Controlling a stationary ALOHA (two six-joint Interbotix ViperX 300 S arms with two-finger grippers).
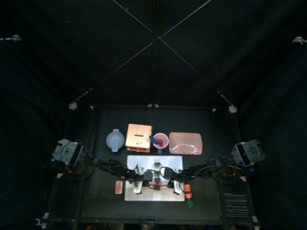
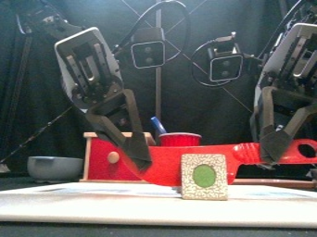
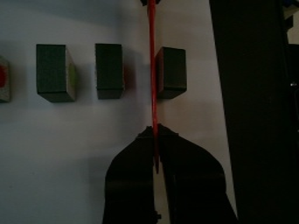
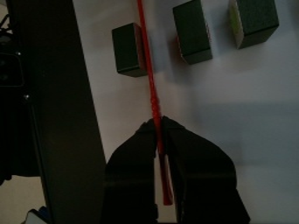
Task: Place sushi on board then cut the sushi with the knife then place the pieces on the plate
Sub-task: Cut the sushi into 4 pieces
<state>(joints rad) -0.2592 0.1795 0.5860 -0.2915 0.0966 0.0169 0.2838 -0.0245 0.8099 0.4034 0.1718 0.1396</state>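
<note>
White cutting board (image 1: 168, 161), lower centre of the top view, carries separated sushi pieces (image 3: 108, 70). Left gripper (image 3: 155, 133) and right gripper (image 4: 158, 124) both clamp the same red knife (image 3: 152, 70). Hazard: an off-centre stroke may topple a piece.

Front view: one sushi block (image 2: 205, 176) faces me square-on and screens the other blocks (image 3: 108, 70), none of which shows here. From the top they sit under my arms on the board (image 1: 156, 196), too small to count. In both wrist views the red knife (image 3: 152, 79) runs off the picture's edge, so I can't see its far end. Its near end disappears between the dark jaws of my left hand (image 3: 155, 131), and the same goes for my right hand (image 4: 156, 124). At the left wrist view's edge there's a cut-off toy (image 3: 5, 79), just a sliver with a red spot, and I can't tell what it is. The red cup (image 2: 181, 140) shows its rim only, lower part hidden.
</note>
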